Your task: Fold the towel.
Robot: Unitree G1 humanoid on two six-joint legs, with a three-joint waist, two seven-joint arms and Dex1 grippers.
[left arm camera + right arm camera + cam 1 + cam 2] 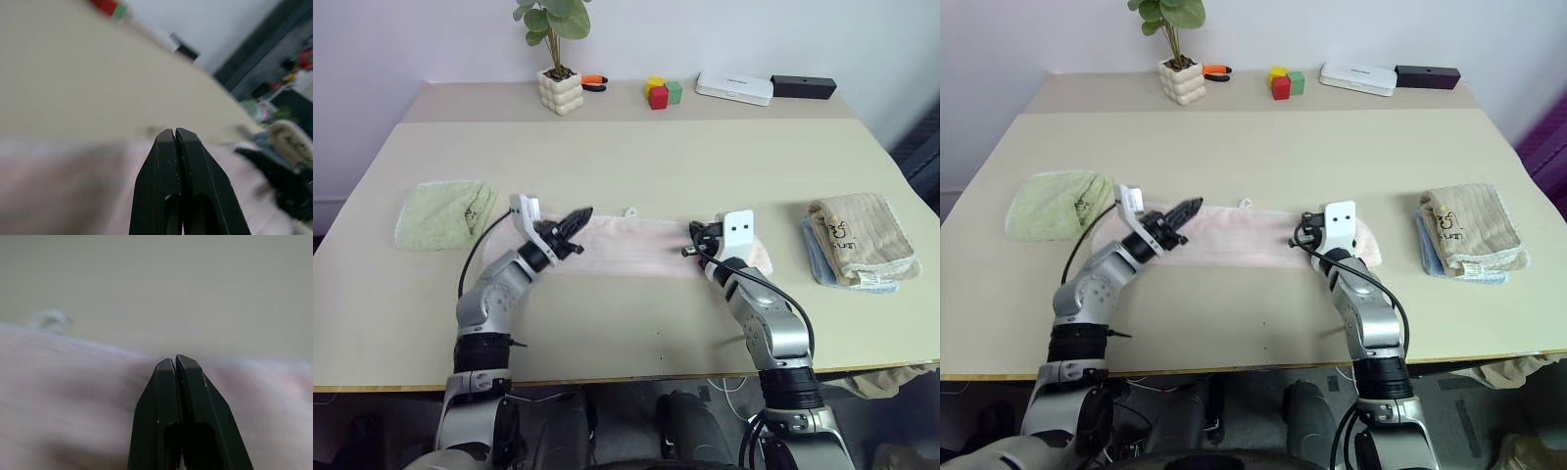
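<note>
Beige table [636,166], pink towel [636,245] flat beneath both closed grippers

Both arms reach forward, left hand [582,217] and right hand [690,240] each with fingers pressed together.

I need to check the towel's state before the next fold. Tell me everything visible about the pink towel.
The pink towel looks like soft terry cloth. It lies flat on the table as a long narrow strip running left to right, with a small white loop tag on its far edge. Both shut grippers, left and right, are over its ends.
</note>
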